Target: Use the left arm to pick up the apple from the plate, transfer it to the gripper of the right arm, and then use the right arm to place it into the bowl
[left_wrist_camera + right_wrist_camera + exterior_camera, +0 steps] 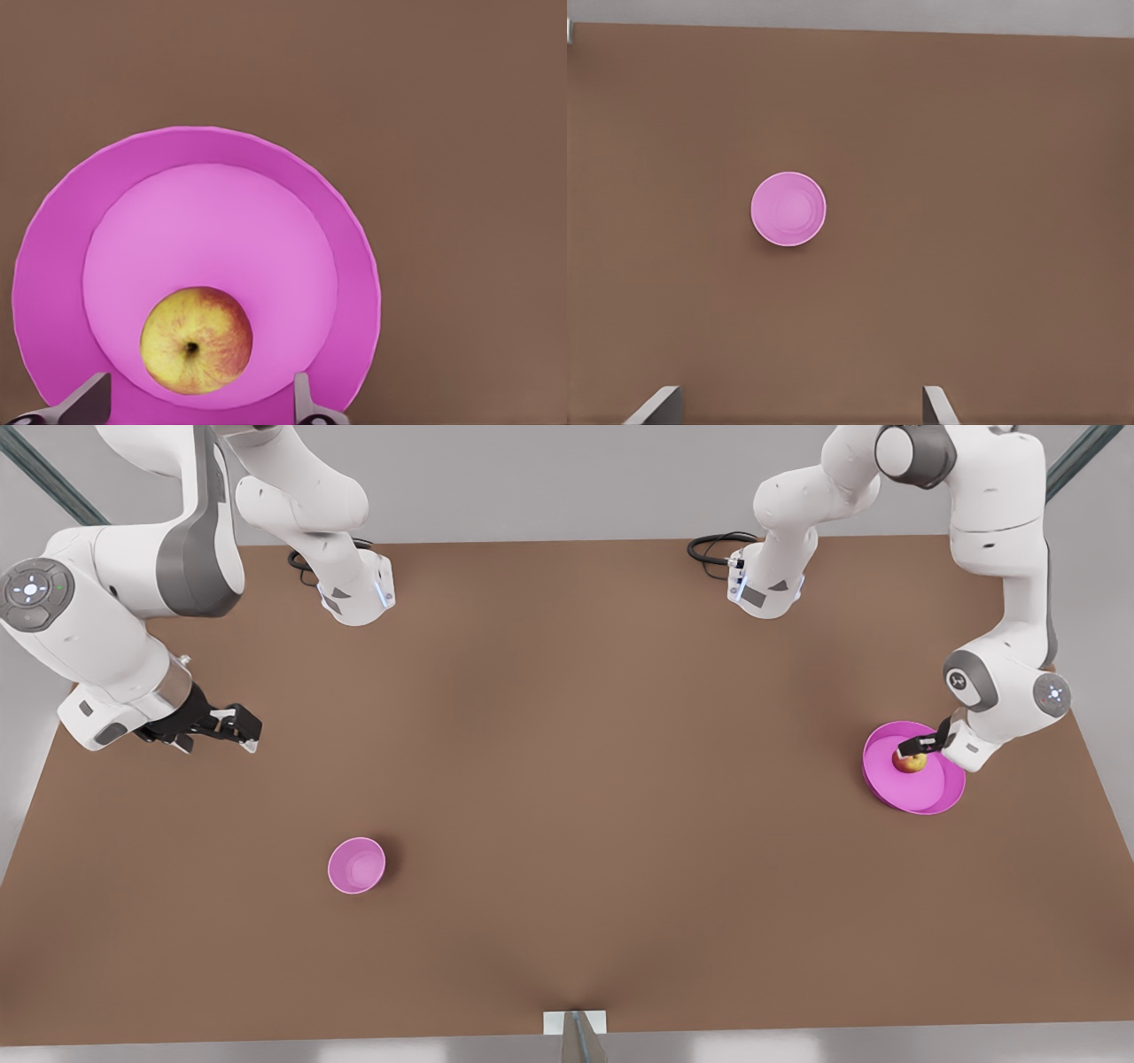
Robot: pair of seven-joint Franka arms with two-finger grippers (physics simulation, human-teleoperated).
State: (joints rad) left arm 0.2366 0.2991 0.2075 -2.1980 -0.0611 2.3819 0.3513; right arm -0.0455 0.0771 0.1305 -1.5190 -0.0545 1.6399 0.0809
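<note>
Brown tabletop (567, 797) runs under both arms. From my station, the small round red-and-yellow apple (196, 340) lies in the wide shallow magenta-pink plate (62, 239), off its centre, stem pit facing up at the wrist camera. I judge it light, firm and smooth-skinned, likely to roll, so I would pinch across its widest girth. My left gripper (919, 744) hovers right over it, jaws apart, not yet closed. My right gripper (232, 726) waits near the front view's left, jaws apart, above the table near the small deep pink-violet bowl (356, 864).
</note>
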